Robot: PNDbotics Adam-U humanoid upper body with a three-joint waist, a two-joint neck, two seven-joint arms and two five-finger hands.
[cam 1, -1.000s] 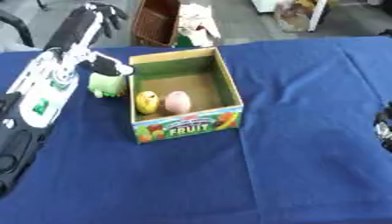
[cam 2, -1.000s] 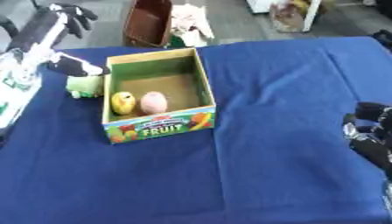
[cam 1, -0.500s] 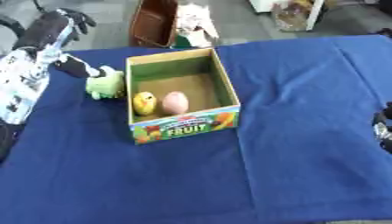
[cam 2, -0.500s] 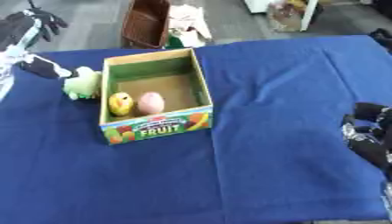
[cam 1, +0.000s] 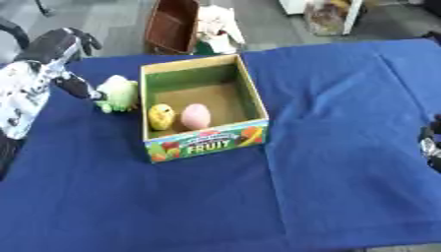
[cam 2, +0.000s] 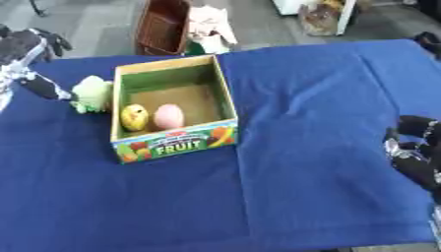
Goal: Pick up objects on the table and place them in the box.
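While the green toy lies on the blue worktop just left of the box, which holds yellow and pink pieces, the left hand touches it with relaxed fingers; the right hand rests at the right edge, its fingers unclear.

Brown basket beyond blue table

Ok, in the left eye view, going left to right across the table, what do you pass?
Left robot hand → green soft toy → yellow item in the box → pink item in the box → right robot hand at the right edge.
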